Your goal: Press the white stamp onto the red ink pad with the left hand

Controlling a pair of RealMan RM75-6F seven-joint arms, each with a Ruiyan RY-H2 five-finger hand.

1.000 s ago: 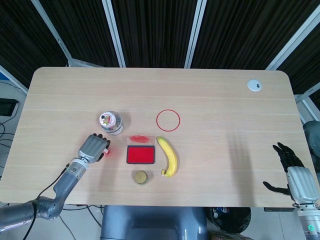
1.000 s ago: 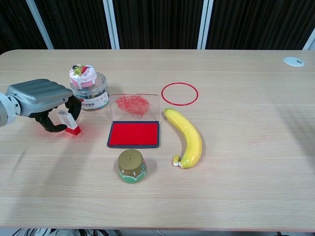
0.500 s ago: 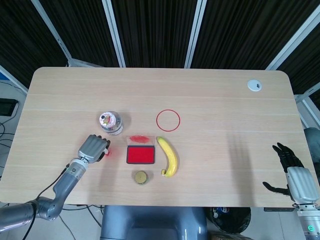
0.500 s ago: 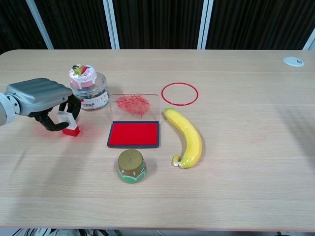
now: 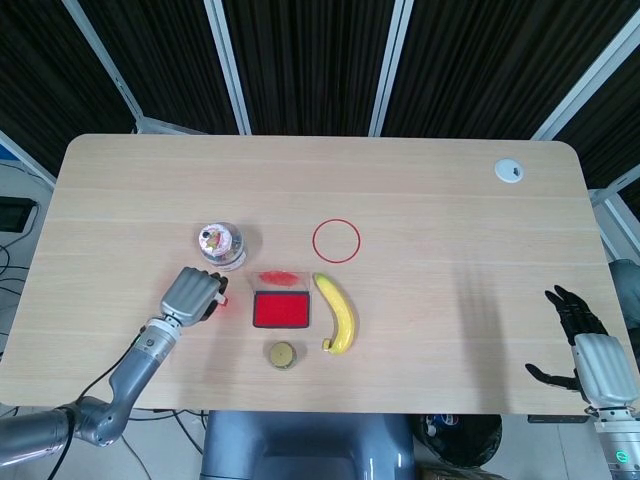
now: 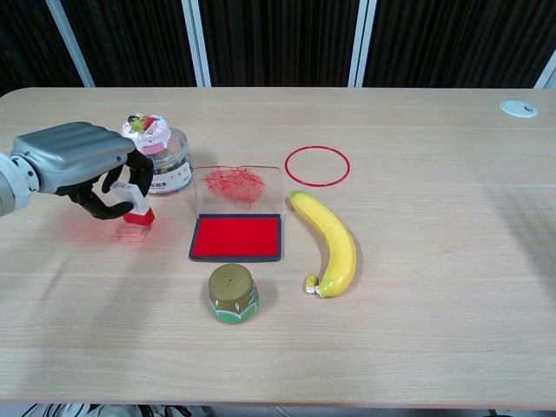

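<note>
The left hand grips the white stamp, its fingers curled around the white body with the red base showing below; the stamp looks lifted just clear of the worktop, a faint reddish mark on the wood beneath it. So the pickup seems done. The red ink pad lies at about 4 o'clock from the stamp, near but apart, its clear lid folded back at its 12 o'clock edge. Left to do, as I judge it: carry the stamp over the pad and press down. The right hand hangs empty with fingers spread, off the worktop's 4 o'clock corner.
</note>
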